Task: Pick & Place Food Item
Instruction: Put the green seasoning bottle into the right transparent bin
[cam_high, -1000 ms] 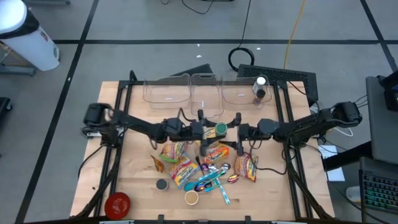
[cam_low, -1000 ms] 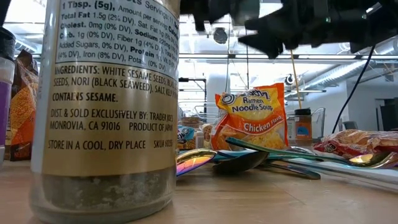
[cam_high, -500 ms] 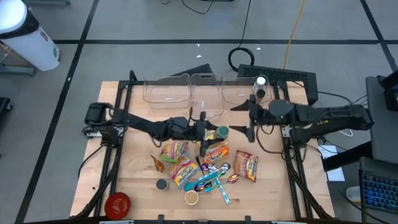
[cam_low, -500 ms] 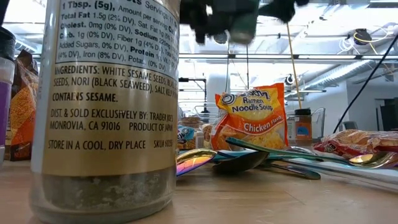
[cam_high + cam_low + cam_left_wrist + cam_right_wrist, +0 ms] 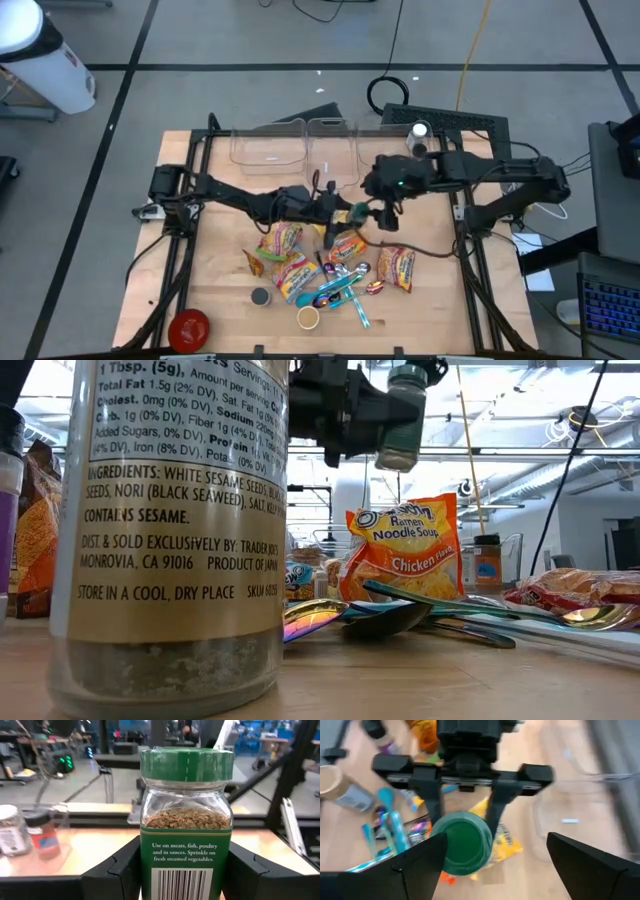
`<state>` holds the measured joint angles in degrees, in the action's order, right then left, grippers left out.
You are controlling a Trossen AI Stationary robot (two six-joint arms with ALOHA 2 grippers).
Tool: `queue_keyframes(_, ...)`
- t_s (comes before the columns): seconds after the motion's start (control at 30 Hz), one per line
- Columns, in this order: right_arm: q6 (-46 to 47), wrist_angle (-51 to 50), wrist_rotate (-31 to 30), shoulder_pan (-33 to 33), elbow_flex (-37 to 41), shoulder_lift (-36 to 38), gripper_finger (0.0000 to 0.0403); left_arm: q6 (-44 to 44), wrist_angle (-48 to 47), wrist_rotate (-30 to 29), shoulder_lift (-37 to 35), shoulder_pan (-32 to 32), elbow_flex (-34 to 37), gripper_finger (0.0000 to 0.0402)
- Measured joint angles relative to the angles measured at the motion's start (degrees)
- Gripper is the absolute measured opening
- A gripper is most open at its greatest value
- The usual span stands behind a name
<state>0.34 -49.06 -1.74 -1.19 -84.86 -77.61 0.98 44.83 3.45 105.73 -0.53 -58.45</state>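
Observation:
A clear spice jar with a green lid (image 5: 186, 825) and a green label is held in my left gripper (image 5: 340, 212) above the middle of the table. It also shows in the high view (image 5: 357, 212) and the low view (image 5: 400, 415), well above the ramen packets. My right gripper (image 5: 384, 208) hovers just to the jar's right and higher. It looks down on the green lid (image 5: 464, 845) with its fingers spread wide, and it touches nothing. My left gripper pinches the jar's labelled lower body (image 5: 146, 865) between its two fingers, one on each side. The fingers come about level from the table's left. The jar is lifted clear of the table, lid up, leaning a little in the low view.
Ramen packets (image 5: 283, 240) (image 5: 396, 266) and coloured spoons (image 5: 340, 290) lie below, and two spice jars stand there. Clear containers (image 5: 330, 150) and a spice bottle (image 5: 417, 142) stand at the far edge. A red bowl (image 5: 189, 327) is near left. A large sesame jar (image 5: 170, 530) stands by the low camera.
My right arm has risen and turned its gripper down so that it now faces the jar's lid from above. My left gripper has lowered the jar a little, still lifted clear.

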Motion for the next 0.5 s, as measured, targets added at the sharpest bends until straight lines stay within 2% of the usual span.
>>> queue_keyframes(0.2, 0.55, -0.84, 0.98, 0.02, -0.06, -1.62, 0.0336, 0.05, -1.43, -0.06, 0.09, -0.05, 0.06, 0.0205)
queue_keyframes(0.33, 0.81, -0.55, 5.09, 0.07, 0.01, -0.79, 0.0336, -0.21, -1.1, 0.48, 0.07, -0.12, 0.06, 0.0205)
queue_keyframes(0.5, 1.85, -0.94, 4.59, 0.07, 0.01, 0.5, 0.0336, -0.4, 0.05, -0.3, -0.22, -0.1, -0.12, 0.0205)
